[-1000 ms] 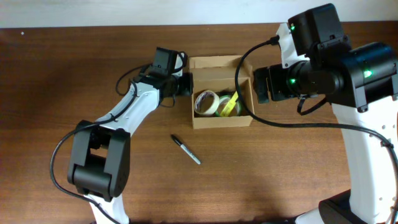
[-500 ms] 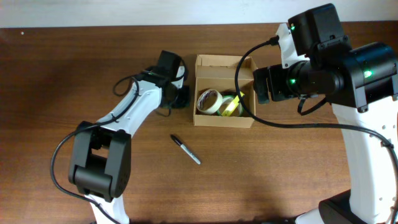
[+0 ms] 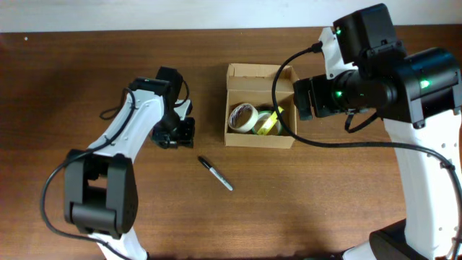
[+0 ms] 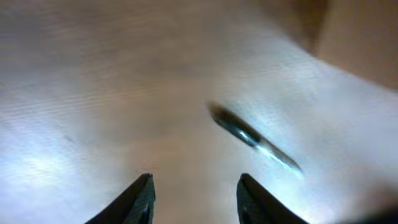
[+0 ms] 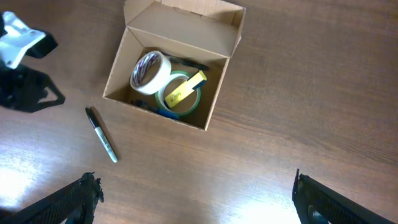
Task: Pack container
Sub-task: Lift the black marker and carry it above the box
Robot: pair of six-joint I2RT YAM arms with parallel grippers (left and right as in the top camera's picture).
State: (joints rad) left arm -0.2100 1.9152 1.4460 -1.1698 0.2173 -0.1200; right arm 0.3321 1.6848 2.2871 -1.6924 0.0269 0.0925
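Observation:
The tan cardboard container (image 3: 238,140) stands open at the table's middle, flaps up, and also shows in the right wrist view (image 5: 118,70). Inside lie a white tape roll (image 3: 240,116), a green tape roll with a yellow object lying on it and something dark beneath. A black marker pen (image 3: 216,173) lies on the table in front of the container; it also shows in the right wrist view (image 5: 101,134) and, blurred, in the left wrist view (image 4: 252,137). My left gripper (image 3: 176,133) is open and empty, left of the pen. My right gripper (image 5: 196,196) is wide open and empty, held high beside the container.
The brown wooden table (image 3: 325,195) spreads around the container. A pale wall edge (image 3: 144,14) runs along the back. My right arm's base (image 3: 426,217) stands at the right side.
My left gripper has drawn back from the container's left wall, moving left and toward the front. The container shifted slightly right and squared up. The right arm has not moved.

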